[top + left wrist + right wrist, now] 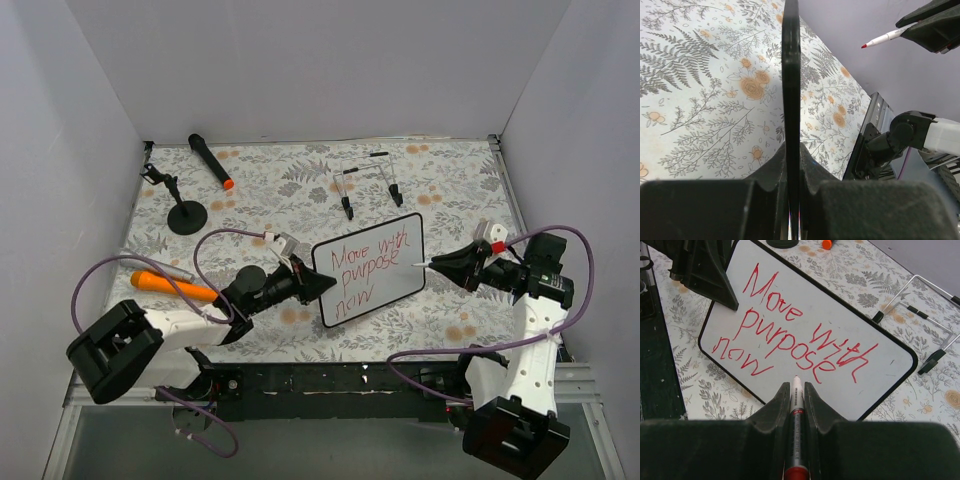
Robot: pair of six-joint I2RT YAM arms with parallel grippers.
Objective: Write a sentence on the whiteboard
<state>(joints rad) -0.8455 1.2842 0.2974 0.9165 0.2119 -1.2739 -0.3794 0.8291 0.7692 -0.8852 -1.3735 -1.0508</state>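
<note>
Whiteboard (400,280) mid-table, slanted, your left gripper (318,285) clamped on its left edge | sentence (790,335) in 3 red lines: "Move with purpose now" | your right gripper (437,265) pinches a red marker (796,405), tip just off the board's right side

Floral-print tabletop (450,190). On it: black marker with orange cap (211,161) far left, round-base black stand (186,216) just nearer, wire easel (368,182) far centre, orange stick (172,286) near left.
</note>
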